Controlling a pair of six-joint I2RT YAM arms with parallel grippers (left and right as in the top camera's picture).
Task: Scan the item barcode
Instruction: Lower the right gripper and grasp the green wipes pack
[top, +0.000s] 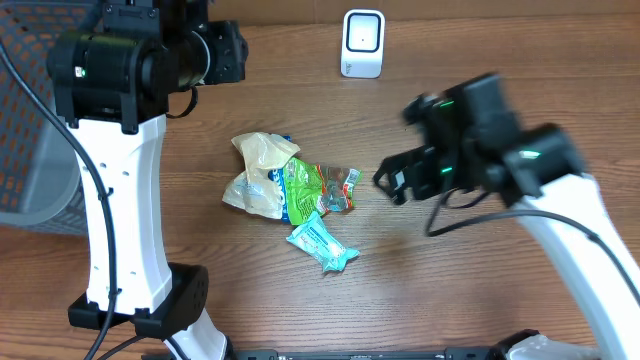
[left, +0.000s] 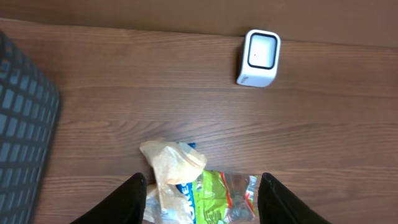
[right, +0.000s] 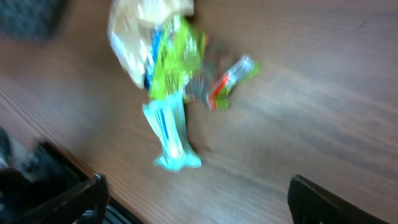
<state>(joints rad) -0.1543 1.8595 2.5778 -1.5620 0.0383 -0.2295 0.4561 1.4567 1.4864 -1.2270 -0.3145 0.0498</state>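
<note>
A brown wooden desk has a dark mesh basket at its left. Mid-desk lie a crumpled tan-and-green plastic bag and, touching it, a teal packet; a white box scanner stands well apart. Left fingers half open and right fingers spread wide, empty.
</note>
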